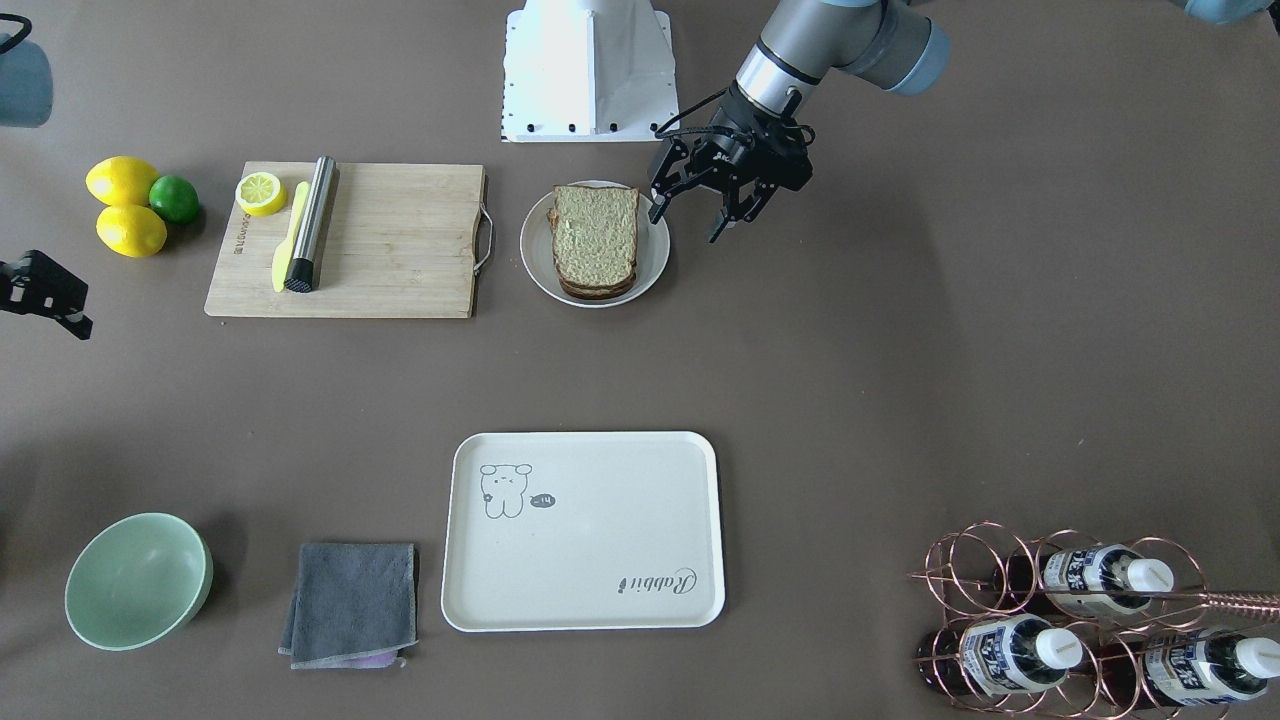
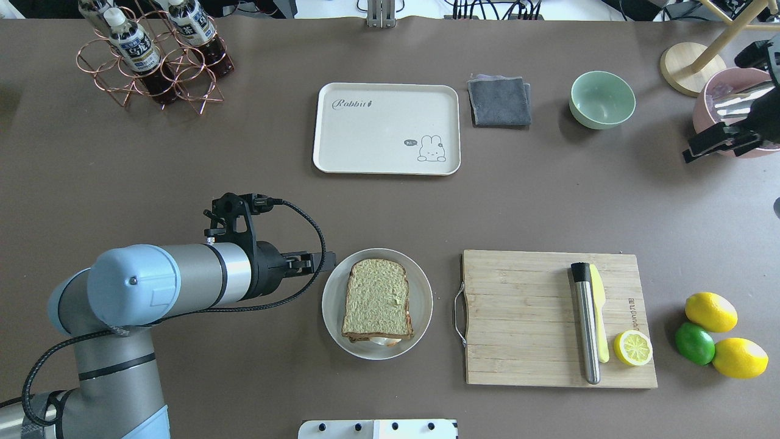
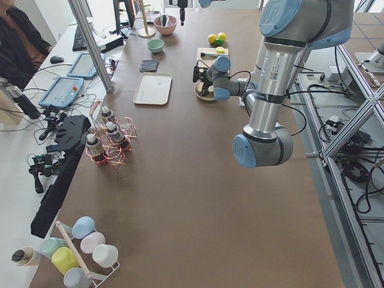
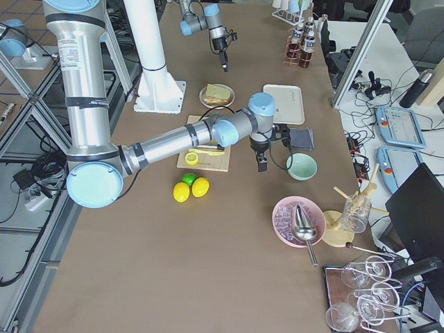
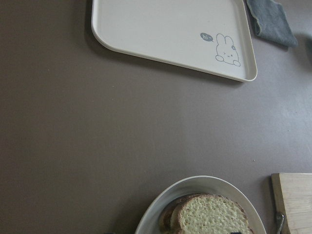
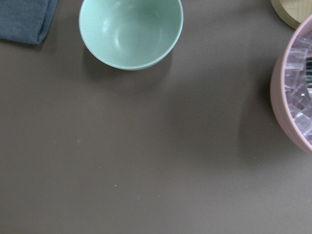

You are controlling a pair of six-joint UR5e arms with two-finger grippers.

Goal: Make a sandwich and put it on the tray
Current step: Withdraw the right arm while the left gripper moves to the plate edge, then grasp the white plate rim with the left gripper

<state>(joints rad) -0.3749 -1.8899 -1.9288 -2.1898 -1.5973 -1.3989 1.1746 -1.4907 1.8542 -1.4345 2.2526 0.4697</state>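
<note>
The sandwich [image 1: 595, 238], two greenish-tan slices with dark crusts, lies on a round white plate [image 1: 655, 262]. A bit of egg white peeks out at its near edge in the overhead view [image 2: 384, 341]. My left gripper [image 1: 688, 222] is open and empty, hanging just beside the plate's rim, apart from the bread; it also shows in the overhead view [image 2: 323, 261]. The cream tray [image 2: 365, 134] lies bare across the table. My right gripper [image 2: 701, 146] hovers far off near a pink bowl; it is open.
A wooden cutting board [image 2: 524, 317] carries a steel cylinder, a yellow knife and a lemon half. Two lemons and a lime [image 2: 694, 342] lie beyond it. A grey cloth [image 2: 499, 100], green bowl [image 2: 602, 99], pink bowl [image 2: 731, 91] and bottle rack [image 2: 152, 58] stand along the far side.
</note>
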